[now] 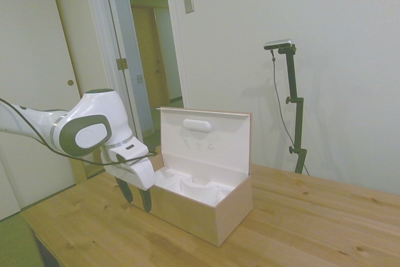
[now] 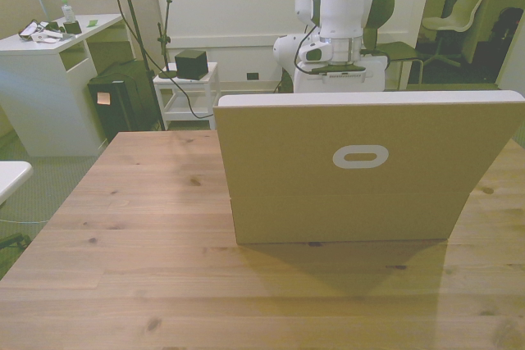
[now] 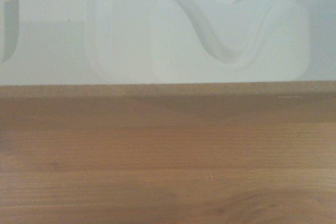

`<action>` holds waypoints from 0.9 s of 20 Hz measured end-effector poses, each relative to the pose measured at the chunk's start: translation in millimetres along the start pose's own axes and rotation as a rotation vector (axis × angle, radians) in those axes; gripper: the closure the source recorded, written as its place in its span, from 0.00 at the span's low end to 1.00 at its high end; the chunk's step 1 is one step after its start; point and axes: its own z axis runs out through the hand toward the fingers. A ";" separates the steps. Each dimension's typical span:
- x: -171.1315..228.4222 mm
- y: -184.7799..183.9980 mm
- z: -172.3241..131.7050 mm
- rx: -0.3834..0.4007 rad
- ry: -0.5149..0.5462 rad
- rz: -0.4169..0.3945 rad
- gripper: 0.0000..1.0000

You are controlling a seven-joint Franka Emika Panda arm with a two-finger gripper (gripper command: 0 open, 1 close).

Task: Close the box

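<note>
Cardboard, pale beige: in the side view the box sits on the table with its lid standing upright, a white pad on its inner face and a white insert below. The jaws hang low at the box's open front side, just beside its wall, fingers wide open and holding nothing. The lid rises beyond them across the box, so closing likely means reaching past its top edge and pulling it back down. In the front view the lid's outer face fills the middle, long axis across the picture; the jaws are hidden behind it. The wrist view shows the insert, the box's front wall and the table.
</note>
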 end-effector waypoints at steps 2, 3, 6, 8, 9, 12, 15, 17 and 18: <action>0.1 -0.1 0.6 -0.001 -0.001 0.000 0.00; -0.7 -0.7 -0.4 0.002 0.000 -0.002 0.00; -10.5 -2.8 -19.3 0.030 0.011 -0.013 0.00; -20.2 -0.1 -39.4 0.049 0.020 -0.021 0.00; -25.8 2.1 -51.3 0.062 0.024 -0.023 0.00; -41.7 9.1 -90.8 0.111 0.059 -0.034 0.00; -49.8 10.1 -134.2 0.178 0.122 -0.052 0.00; -51.4 6.3 -159.0 0.217 0.164 -0.081 0.00; -50.9 2.8 -171.0 0.242 0.191 -0.095 0.00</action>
